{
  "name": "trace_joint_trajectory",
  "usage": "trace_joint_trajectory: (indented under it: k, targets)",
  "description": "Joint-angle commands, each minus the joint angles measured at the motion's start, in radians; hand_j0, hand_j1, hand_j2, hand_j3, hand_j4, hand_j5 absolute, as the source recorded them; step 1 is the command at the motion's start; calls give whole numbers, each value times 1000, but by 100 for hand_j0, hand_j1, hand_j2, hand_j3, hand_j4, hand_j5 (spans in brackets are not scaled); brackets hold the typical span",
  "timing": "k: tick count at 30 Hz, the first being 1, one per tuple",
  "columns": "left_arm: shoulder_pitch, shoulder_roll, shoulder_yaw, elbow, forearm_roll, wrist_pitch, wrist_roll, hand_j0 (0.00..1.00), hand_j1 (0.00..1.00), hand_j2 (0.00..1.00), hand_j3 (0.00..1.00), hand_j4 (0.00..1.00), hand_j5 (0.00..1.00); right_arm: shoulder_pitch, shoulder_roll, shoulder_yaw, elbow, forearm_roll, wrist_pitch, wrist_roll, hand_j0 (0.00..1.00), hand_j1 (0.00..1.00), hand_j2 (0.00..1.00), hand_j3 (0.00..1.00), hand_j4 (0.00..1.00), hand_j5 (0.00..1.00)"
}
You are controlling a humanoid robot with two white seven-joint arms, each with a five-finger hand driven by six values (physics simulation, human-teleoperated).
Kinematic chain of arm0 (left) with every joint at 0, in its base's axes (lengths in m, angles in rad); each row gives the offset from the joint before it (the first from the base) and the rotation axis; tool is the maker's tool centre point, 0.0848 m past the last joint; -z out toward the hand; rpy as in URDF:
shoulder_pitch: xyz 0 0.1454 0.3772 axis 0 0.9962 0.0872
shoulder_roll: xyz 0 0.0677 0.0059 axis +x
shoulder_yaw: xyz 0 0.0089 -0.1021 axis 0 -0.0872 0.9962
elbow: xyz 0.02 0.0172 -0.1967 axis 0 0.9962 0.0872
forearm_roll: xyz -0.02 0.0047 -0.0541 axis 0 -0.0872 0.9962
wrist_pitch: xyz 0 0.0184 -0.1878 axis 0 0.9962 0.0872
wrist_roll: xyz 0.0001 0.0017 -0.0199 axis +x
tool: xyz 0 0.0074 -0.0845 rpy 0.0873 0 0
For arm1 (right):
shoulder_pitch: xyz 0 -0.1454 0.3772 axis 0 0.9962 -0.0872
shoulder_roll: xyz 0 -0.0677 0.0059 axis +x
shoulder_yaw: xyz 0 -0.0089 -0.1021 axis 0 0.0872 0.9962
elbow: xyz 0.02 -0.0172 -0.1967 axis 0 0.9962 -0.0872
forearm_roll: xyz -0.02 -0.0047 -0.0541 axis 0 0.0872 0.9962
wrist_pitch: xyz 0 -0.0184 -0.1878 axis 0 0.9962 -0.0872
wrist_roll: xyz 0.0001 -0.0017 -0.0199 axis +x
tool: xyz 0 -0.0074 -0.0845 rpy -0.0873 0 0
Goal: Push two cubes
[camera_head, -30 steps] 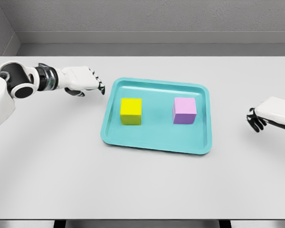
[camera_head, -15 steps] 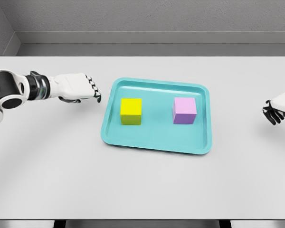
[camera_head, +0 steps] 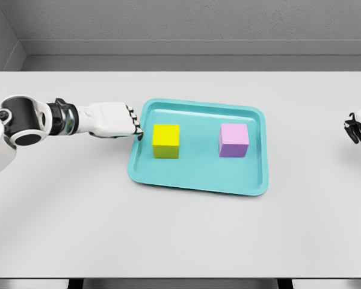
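On the flat white surface [camera_head: 180, 235] lies a shallow teal plastic tray [camera_head: 200, 178], and inside it sit two cubes: a yellow cube [camera_head: 166, 141] toward the tray's left side and a pale purple cube [camera_head: 233, 139] toward its right, well apart from each other. The left robot hand [camera_head: 115, 120] reaches to the tray's left rim, its fingers [camera_head: 134, 123] curled and holding nothing, just beside the yellow cube without clearly touching it. The right robot hand [camera_head: 360, 125] shows far right of the tray at the picture's edge, fingers curled, holding nothing.
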Motion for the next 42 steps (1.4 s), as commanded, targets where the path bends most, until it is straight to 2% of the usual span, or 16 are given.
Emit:
trace_joint_trajectory:
  k: [1,14,22,36,37,42]
  targets:
    - [0,-1,-1,-7,0,2,0,68,68,68,68,68,68,0,16,1,28,4,2,1,0,0,0,0,0,0]
    - [3,-33,-1,-7,-2,2,0,68,68,68,68,68,68,-31,65,10,11,10,-6,1,0,0,0,0,0,0]
    - [5,-71,-1,-7,-14,2,0,68,68,68,68,68,68,-31,71,22,-105,10,-7,16,0,0,0,0,0,0]
    - [-3,-91,-1,-4,-17,2,0,68,68,68,68,68,68,-51,106,70,-133,13,-6,35,0,0,0,0,0,0]
    - [-5,-108,-1,1,-20,2,0,68,68,68,68,68,68,-81,129,102,-167,13,-6,58,0,0,0,0,0,0]
    - [-5,-111,-1,2,-20,2,0,68,68,68,68,68,68,-81,129,104,-174,13,-6,58,0,0,0,0,0,0]
